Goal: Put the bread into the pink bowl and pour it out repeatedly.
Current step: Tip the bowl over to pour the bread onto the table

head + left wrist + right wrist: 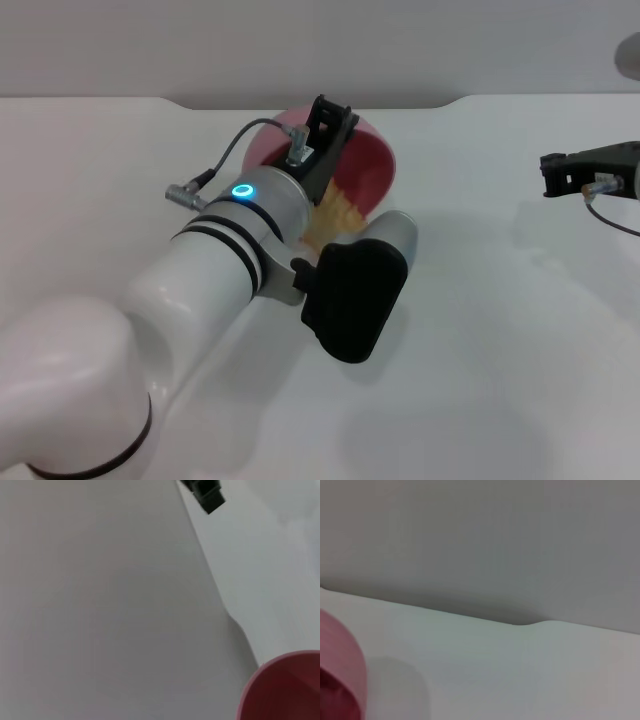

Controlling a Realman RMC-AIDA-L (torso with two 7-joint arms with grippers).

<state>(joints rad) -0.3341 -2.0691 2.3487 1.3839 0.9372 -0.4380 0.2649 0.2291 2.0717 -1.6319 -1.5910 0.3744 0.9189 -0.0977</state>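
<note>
The pink bowl (372,165) is at the back middle of the table, tipped so its darker inside faces forward. My left gripper (328,122) reaches over it and is shut on its rim. The bread (336,214) shows as a pale tan ridged piece at the bowl's lower lip, mostly hidden behind my left wrist. The bowl's rim (280,685) also fills a corner of the left wrist view, and its side (340,670) sits at the edge of the right wrist view. My right gripper (552,176) hangs parked at the far right above the table, apart from both.
A white table (480,340) runs to a back edge (150,98) with a grey wall behind. My left arm's black wrist camera block (355,300) and white forearm cover the table's front left. The right gripper (206,494) shows small and dark in the left wrist view.
</note>
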